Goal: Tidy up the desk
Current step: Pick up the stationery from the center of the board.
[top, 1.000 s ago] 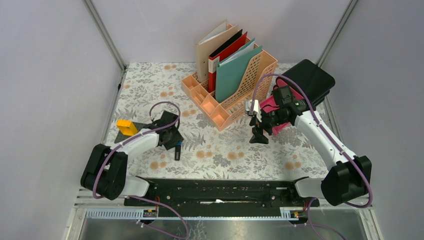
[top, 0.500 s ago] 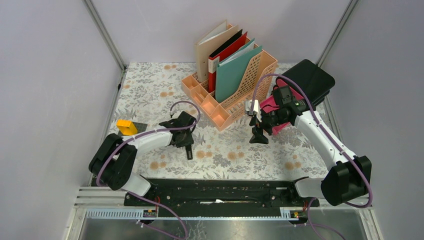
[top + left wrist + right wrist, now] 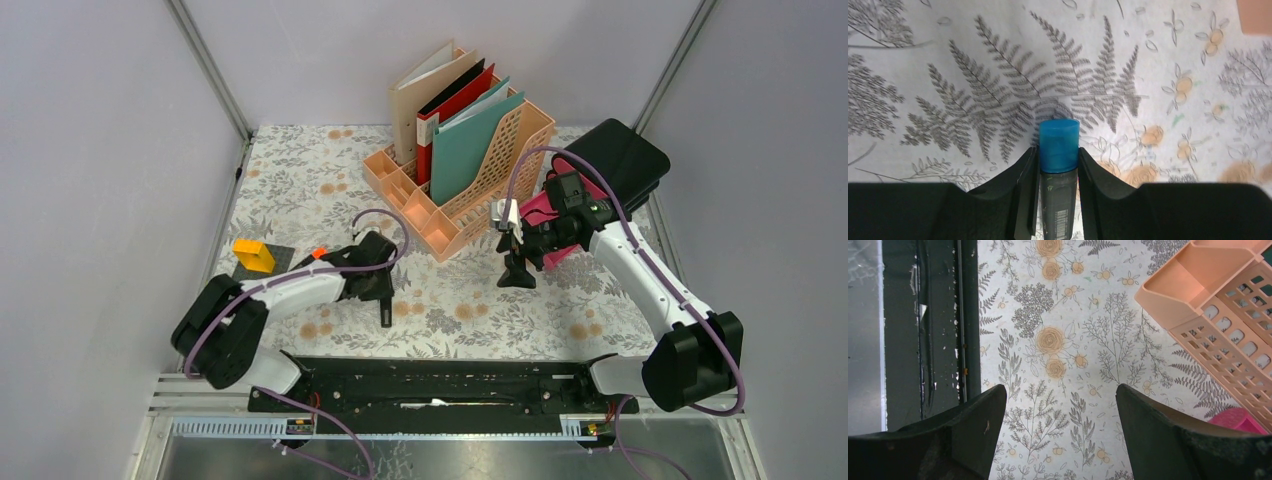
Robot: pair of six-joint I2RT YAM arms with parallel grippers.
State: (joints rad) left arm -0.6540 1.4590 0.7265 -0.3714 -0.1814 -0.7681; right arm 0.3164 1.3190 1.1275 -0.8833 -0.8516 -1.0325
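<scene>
Your left hand (image 3: 1057, 156) pinches a blue-capped marker (image 3: 1059, 145), barrel mostly hidden.
Your right hand (image 3: 1061, 401) hangs spread; folders (image 3: 462, 115) fill the peach rack (image 3: 512, 137).

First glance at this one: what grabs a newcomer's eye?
The peach file rack packed with upright folders stands out at the back centre of the flowered desk. Nearer, the left gripper pinches a blue-capped marker, while the right gripper hangs open just right of the rack.

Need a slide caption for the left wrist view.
Left gripper closed on a blue-capped marker, leaf-print desk behind.
</scene>
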